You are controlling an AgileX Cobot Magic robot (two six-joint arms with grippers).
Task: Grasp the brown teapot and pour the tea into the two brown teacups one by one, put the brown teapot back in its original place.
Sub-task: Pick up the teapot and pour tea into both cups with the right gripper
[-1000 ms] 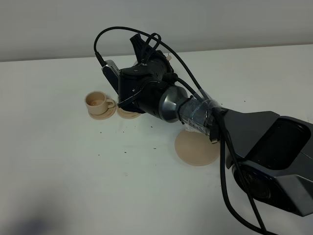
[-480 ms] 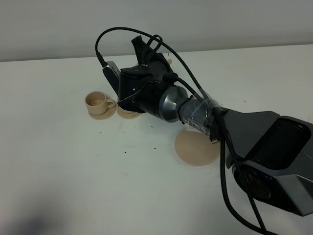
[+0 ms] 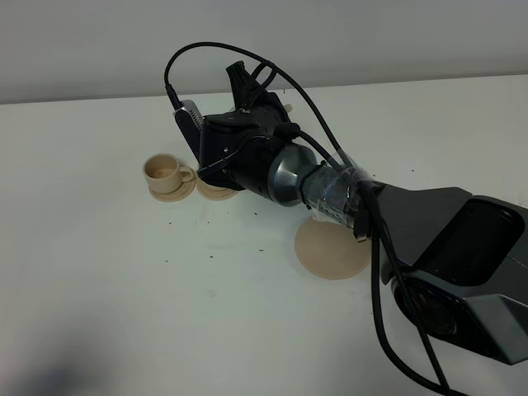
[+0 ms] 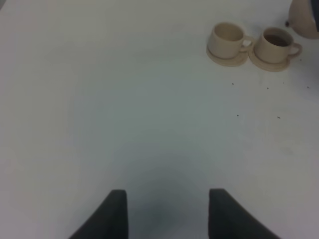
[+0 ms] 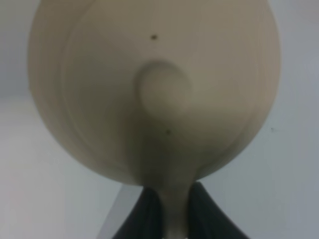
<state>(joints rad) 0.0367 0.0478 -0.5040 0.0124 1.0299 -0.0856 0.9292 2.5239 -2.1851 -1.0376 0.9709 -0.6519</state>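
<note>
The brown teapot (image 5: 154, 89) fills the right wrist view with its lid knob facing the camera. My right gripper (image 5: 172, 211) is shut on its handle. In the high view the right arm (image 3: 272, 165) reaches across over the cups and hides nearly all of the teapot. One teacup (image 3: 167, 172) stands in plain sight on its saucer. Of the other, only the saucer edge (image 3: 214, 192) shows under the wrist. The left wrist view holds both teacups (image 4: 228, 39) (image 4: 274, 45), the second darker inside, with the teapot's edge (image 4: 305, 17) just beyond it. My left gripper (image 4: 169, 214) is open over bare table.
The round tan plate (image 3: 332, 250) lies bare on the white table (image 3: 99, 289), to the right of the cups and partly under the right arm. Small dark specks dot the table around the cups. Black cables loop above the right wrist.
The right wrist has shifted very slightly to the right with the teapot. The cups, the plate and the left gripper have not moved.
</note>
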